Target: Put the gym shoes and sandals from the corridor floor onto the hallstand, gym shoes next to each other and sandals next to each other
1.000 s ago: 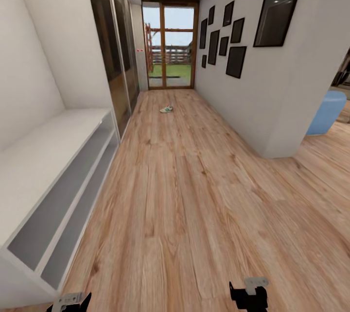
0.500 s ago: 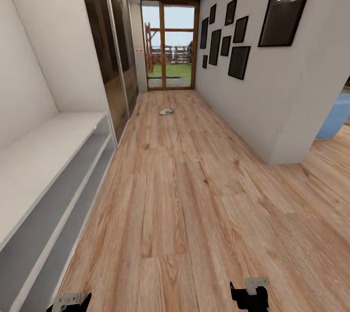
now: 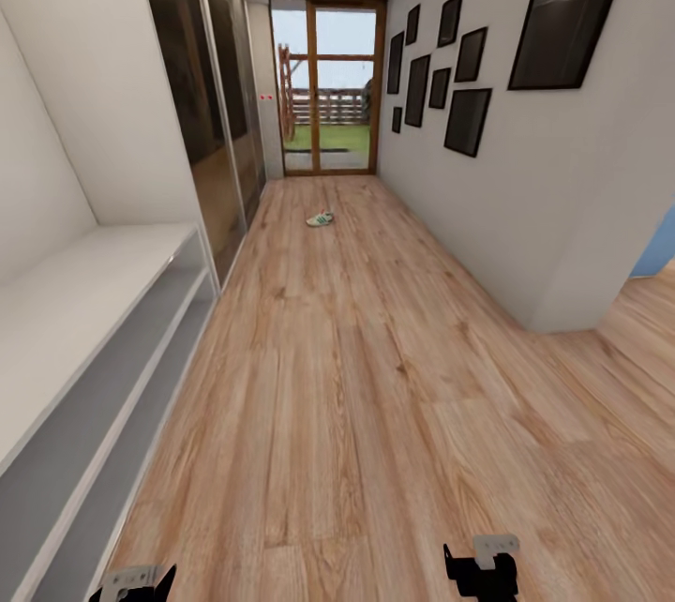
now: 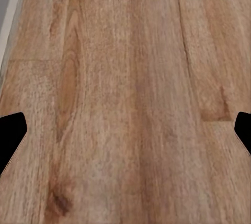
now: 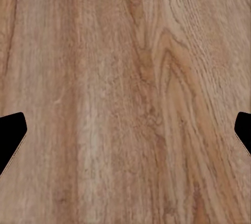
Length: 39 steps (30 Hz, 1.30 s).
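One gym shoe (image 3: pixel 320 219), white with green stripes, lies far down the corridor floor (image 3: pixel 356 396), near the glass door. The sandals are out of view. The hallstand (image 3: pixel 84 302), a low white unit with two open grey shelves, runs along the left wall beside me. My left gripper (image 3: pixel 137 581) and right gripper (image 3: pixel 483 568) hang low over the planks at the near edge of the head view. In the wrist views the left gripper (image 4: pixel 125 135) and right gripper (image 5: pixel 125 135) stand open, with bare wood between the dark fingers.
Dark glass wardrobe doors (image 3: pixel 211 114) follow the hallstand on the left. A glazed wooden door (image 3: pixel 326 91) closes the far end. The white right wall (image 3: pixel 487 199) carries black frames and ends at a corner opening to the right.
The camera has moved forward along the corridor: the hallstand and right wall corner slide closer, and the blue object at right has nearly left the picture. The grippers keep their pose.
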{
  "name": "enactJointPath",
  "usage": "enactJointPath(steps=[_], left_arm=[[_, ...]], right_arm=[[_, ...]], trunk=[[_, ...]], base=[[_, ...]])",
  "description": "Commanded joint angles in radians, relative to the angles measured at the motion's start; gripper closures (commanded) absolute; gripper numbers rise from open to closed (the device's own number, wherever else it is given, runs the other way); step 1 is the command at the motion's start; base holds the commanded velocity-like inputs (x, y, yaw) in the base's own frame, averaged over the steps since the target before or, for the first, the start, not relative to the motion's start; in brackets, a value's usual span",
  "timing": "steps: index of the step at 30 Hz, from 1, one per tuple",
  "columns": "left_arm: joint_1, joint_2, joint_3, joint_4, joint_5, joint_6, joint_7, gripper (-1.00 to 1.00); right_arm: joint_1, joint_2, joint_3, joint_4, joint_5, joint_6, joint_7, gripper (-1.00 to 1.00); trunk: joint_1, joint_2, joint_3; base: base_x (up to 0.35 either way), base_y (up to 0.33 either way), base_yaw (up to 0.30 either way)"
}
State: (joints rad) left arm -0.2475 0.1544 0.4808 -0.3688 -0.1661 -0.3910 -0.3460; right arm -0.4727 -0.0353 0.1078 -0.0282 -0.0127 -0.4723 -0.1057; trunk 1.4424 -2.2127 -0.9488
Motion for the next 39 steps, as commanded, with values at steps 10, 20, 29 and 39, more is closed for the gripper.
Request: enactJointPath(steps=[10, 20, 29, 39], left_arm=[[-0.001, -0.001, 0.009, 0.001, -0.009, -0.004, -0.005, -1.0], [-0.001, -0.001, 0.009, 0.002, -0.009, -0.003, -0.005, -1.0], [-0.001, -0.001, 0.009, 0.002, -0.009, -0.003, -0.005, -1.0], [-0.001, -0.001, 0.009, 0.002, -0.009, -0.003, -0.005, -1.0]], right_arm=[[-0.001, 0.001, 0.009, 0.001, -0.001, -0.001, -0.006, -1.0], [0.0, 0.001, 0.009, 0.002, -0.001, 0.0, -0.006, -1.0], [-0.001, 0.002, 0.009, 0.001, -0.001, 0.0, -0.006, -1.0], [0.0, 0.002, 0.009, 0.001, -0.001, 0.0, -0.006, -1.0]], trunk=[[0.0, 0.0, -0.001], [0.0, 0.0, -0.001], [0.0, 0.0, -0.001], [0.0, 0.0, -0.001]], base=[[0.338, 0.0, 0.0], [0.338, 0.0, 0.0], [0.338, 0.0, 0.0], [0.338, 0.0, 0.0]])
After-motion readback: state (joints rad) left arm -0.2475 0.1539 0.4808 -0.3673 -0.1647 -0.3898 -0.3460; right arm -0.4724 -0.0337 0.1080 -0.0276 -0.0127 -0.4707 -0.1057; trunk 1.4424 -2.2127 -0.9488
